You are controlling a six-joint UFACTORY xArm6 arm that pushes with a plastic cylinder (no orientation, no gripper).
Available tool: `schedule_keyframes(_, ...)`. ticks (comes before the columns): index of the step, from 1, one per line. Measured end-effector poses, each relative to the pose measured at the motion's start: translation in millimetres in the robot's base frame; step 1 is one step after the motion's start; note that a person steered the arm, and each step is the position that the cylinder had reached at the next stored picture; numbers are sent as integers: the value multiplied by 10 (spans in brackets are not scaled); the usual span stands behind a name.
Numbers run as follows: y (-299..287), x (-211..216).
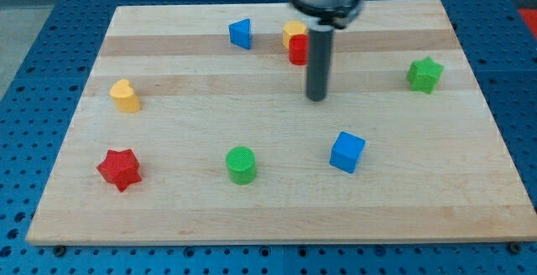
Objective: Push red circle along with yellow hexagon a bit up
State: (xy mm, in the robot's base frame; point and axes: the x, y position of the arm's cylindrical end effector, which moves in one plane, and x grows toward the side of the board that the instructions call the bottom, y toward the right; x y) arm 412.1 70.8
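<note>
Tool tip (316,99) sits below red circle (297,50), yellow hexagon (293,30).

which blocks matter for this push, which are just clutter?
In play:
red circle, touching the yellow hexagon above it
my tip, below and right of the pair

Lying about:
blue triangle
green star
yellow heart
red star
green cylinder
blue cube

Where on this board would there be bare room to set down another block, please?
The widest bare patch lies mid-board, bordered by the yellow heart, green cylinder and my tip. Another lies between the blue cube and green star. It is crowded up top, around the red circle, yellow hexagon and blue triangle.
</note>
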Motion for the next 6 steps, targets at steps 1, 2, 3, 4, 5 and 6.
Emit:
schedule_keyframes(1, 7, 0)
schedule_keyframes(2, -86, -358)
schedule_keyframes(3, -90, -358)
schedule_keyframes(4, -160, -736)
schedule_keyframes(5, -269, -1034)
schedule_keyframes(6, -269, -1034)
